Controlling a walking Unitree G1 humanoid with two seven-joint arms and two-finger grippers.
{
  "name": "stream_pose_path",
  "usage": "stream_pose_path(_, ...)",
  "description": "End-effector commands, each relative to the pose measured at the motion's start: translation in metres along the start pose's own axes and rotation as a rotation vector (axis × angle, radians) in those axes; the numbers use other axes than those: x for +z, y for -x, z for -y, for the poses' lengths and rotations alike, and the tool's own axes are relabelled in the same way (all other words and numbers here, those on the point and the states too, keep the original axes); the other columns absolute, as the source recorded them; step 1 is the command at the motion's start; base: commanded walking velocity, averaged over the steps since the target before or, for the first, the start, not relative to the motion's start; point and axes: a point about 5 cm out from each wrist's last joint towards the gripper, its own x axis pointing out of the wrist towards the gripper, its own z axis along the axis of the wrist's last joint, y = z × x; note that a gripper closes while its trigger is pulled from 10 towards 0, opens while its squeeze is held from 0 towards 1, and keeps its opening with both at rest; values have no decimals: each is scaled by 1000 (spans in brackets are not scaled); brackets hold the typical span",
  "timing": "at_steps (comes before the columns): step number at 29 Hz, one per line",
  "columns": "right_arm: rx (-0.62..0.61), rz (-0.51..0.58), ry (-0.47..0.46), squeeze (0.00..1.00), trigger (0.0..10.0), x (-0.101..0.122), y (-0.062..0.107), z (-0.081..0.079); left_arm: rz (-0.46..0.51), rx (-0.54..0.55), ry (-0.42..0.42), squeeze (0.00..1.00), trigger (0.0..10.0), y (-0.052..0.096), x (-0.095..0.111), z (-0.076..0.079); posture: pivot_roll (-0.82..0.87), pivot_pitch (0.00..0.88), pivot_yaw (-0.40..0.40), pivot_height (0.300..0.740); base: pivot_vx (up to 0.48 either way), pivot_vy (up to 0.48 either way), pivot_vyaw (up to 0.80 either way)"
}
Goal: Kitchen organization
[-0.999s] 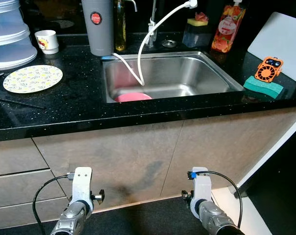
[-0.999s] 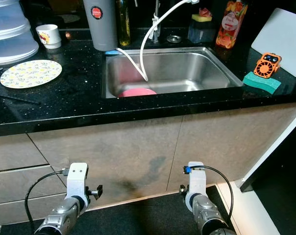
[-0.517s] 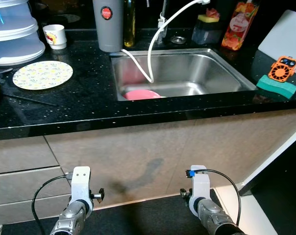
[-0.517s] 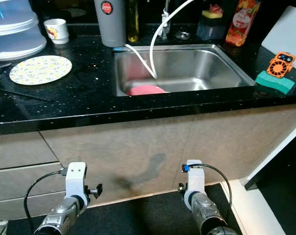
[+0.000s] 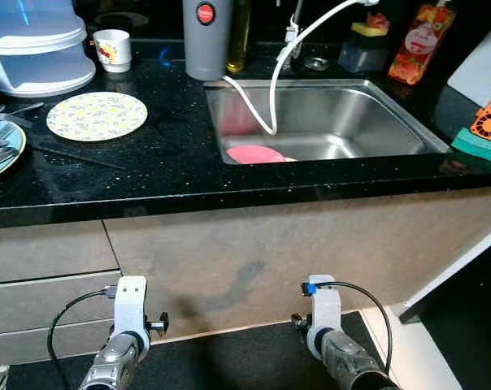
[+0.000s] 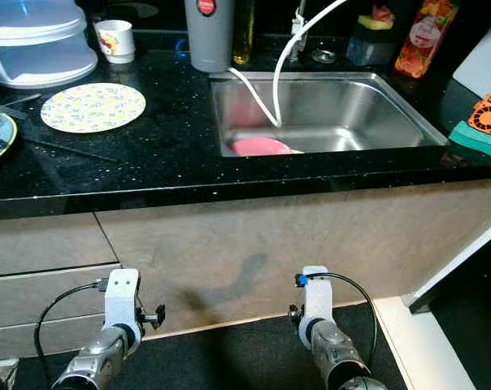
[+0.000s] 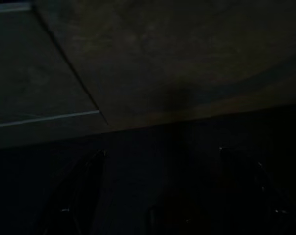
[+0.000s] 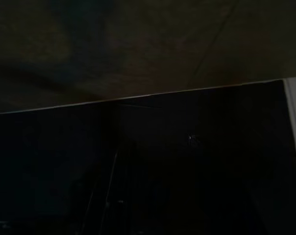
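Two pincers, my left pincer (image 7: 158,196) and right pincer (image 8: 113,196), hang idle low by my sides; I cannot tell how either stands, as both wrist views are dark.

Well above and ahead of them runs a black speckled countertop (image 5: 164,162). A patterned plate (image 5: 97,115) lies up and left of my left pincer; a pink dish (image 5: 256,153) rests in the steel sink (image 5: 375,138), above and between them.

I judge the risks are knocking an arm against the beige cabinet fronts (image 5: 254,260) when lifting, or snagging the white hose (image 5: 262,110) dangling into the sink.
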Motion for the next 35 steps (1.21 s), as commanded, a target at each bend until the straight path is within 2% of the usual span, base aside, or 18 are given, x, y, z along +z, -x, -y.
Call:
stream_pose_path(1,-8,-36,-3,0,10000,-11,2,3,-18,5,-18,0,10000,1,-5,-2,1,132,-36,740,0,0,0)
stream_pose_path(8,-12,-34,5,0,10000,-7,2,8,-9,40,8,0,10000,1,-4,-7,7,142,-56,740,0,0,0)
stream_pose_path(10,-13,-37,4,0,10000,-7,2,8,-13,49,-7,0,10000,1,-3,-7,11,151,-67,740,0,0,0)
stream_pose_path(12,-10,-38,-16,0,10000,-6,2,9,-29,48,-72,0,10000,0,-2,-7,27,168,-59,740,0,0,0)
stream_pose_path(15,-8,-31,-37,0,10000,-6,2,10,-36,43,-82,0,10000,0,-2,-7,33,171,-42,740,0,0,0)
stream_pose_path(16,-46,-25,-64,0,10000,-6,3,14,-49,26,-104,0,10000,-1,-1,-6,16,177,30,740,0,0,0)
stream_pose_path(18,-78,-27,-76,0,10000,-8,4,18,-67,10,-136,0,10000,-2,0,-5,5,177,59,740,0,0,0)
stream_pose_path(22,-101,-27,-107,0,10000,-11,5,23,-68,22,-132,0,10000,-4,6,-7,-4,175,78,740,0,0,0)
stream_pose_path(25,-113,-45,-54,0,10000,-15,9,31,-57,43,-100,0,10000,-8,16,-4,-2,176,67,740,0,0,0)
stream_pose_path(28,-113,-49,-40,0,10000,-15,9,33,-40,36,-97,0,10000,-9,19,0,-14,168,57,740,0,0,0)
stream_pose_path(32,-115,-73,7,0,10000,-16,8,31,-57,18,-67,0,10000,-8,9,4,-33,164,40,740,0,0,0)
stream_pose_path(35,-115,-68,20,0,10000,-16,8,28,-89,4,-25,0,10000,-6,-2,7,-32,163,-4,740,0,0,0)
